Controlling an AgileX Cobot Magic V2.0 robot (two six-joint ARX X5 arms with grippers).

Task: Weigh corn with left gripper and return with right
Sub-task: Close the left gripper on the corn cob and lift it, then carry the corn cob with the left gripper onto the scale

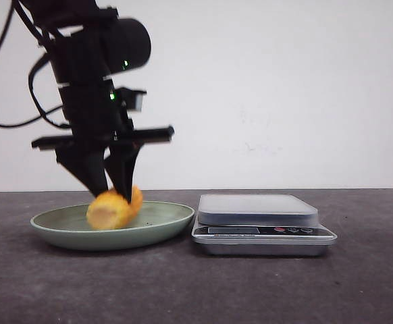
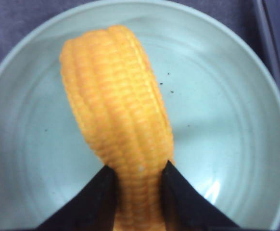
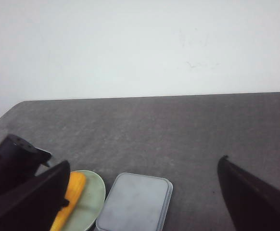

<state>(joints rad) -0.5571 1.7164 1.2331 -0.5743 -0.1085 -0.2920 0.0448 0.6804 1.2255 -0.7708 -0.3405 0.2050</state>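
My left fingers point(image 1: 115, 192) pinch the corn point(image 1: 113, 208) over the green dish point(image 1: 163, 226), near the worktop's left edge; right fingers point(image 3: 140, 192) wide, empty. I should lift straight, then cross to the scale point(image 1: 257, 209).

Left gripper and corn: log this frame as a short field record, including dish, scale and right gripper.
left gripper: shut on the stubby yellow-orange corn cob, over the dish
round pale green dish: on the dark table, left of the scale
silver digital kitchen scale: platform bare
right gripper: open, holding nothing, back from the scale
weighing: not yet done
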